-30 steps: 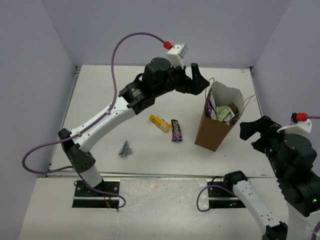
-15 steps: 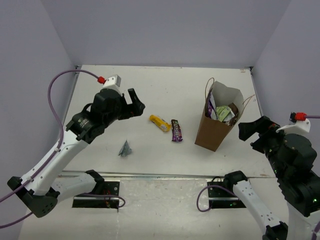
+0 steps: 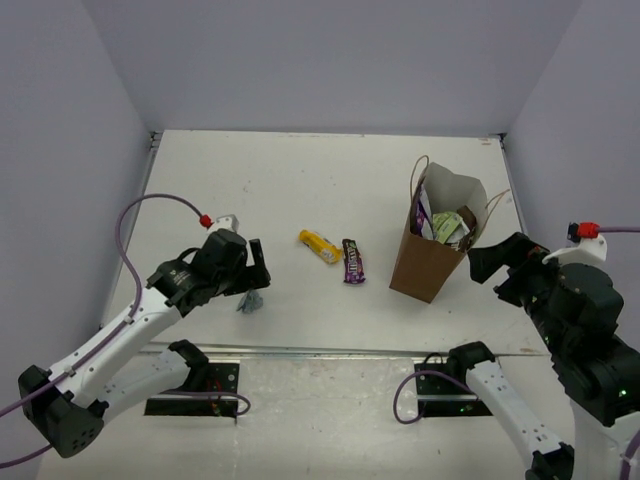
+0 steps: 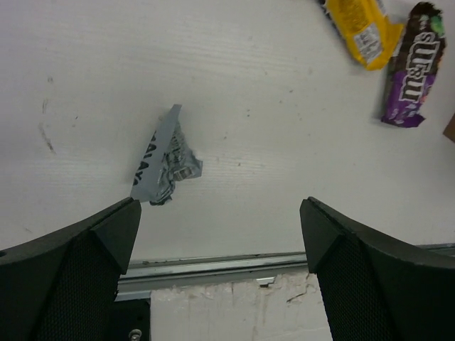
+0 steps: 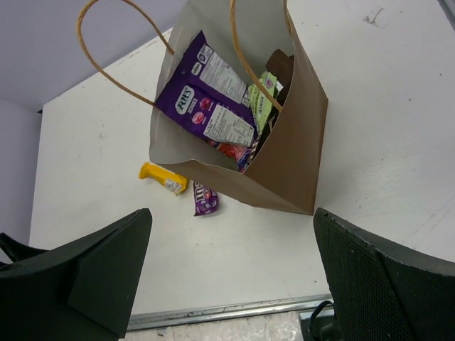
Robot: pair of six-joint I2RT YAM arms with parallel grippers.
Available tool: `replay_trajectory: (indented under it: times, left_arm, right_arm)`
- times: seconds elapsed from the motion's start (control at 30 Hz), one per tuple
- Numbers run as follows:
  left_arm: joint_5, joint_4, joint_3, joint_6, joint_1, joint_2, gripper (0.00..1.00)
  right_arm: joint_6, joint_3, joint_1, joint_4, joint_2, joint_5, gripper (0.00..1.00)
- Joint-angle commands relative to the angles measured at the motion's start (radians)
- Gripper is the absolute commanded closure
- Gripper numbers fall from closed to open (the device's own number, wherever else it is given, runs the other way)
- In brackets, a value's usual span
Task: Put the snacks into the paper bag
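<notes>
Grey crumpled foil is what I'm after: the wrapper (image 4: 165, 167) lies on the bench (image 4: 270, 142) just ahead of my left fingers (image 4: 78, 259), close to the left-hand tip instead of centred in the gap. Those fingers are spread wide with nothing between them. To do this pick well, I'd judge I need to slide the wrist a little to its left so the wrapper sits midway. Then I'd drop straight down until the tips nearly touch the bench and close slowly, since something this thin and light will likely skate away or slip out of a shallow pinch. The yellow bar (image 4: 359, 25) and the purple bar (image 4: 412, 74) lie further ahead and to the right, well apart from the wrapper, so they shouldn't get in the way. The left arm is folded low, with the elbow out to its own left and the wrist pitched down at the bench. The bag (image 5: 291, 142) stands upright ahead of my right fingers (image 5: 85, 277), which are also apart and empty, held high beside it looking into its mouth, where a Fox's pouch (image 5: 206, 103) shows.
</notes>
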Motion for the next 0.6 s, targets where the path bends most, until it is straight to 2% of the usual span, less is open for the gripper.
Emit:
replay_trajectory:
  times: [0.0,0.37,0.57]
  left_arm:
    - [-0.051,-0.027,-0.05,-0.063,-0.002,-0.025,0.0]
    - [-0.091,0.083,-0.153,-0.08,-0.004,0.042,0.0]
    - [-0.097,0.143,-0.17,-0.1,-0.002,0.154,0.0]
  right_arm:
    - [0.011,-0.001,0.007,0.025,0.019,-0.027,0.01]
    - [0.005,-0.025,0.026,0.026,-0.001,0.005,0.01]
    - [0.003,-0.036,0.038,0.026,-0.014,0.017,0.01]
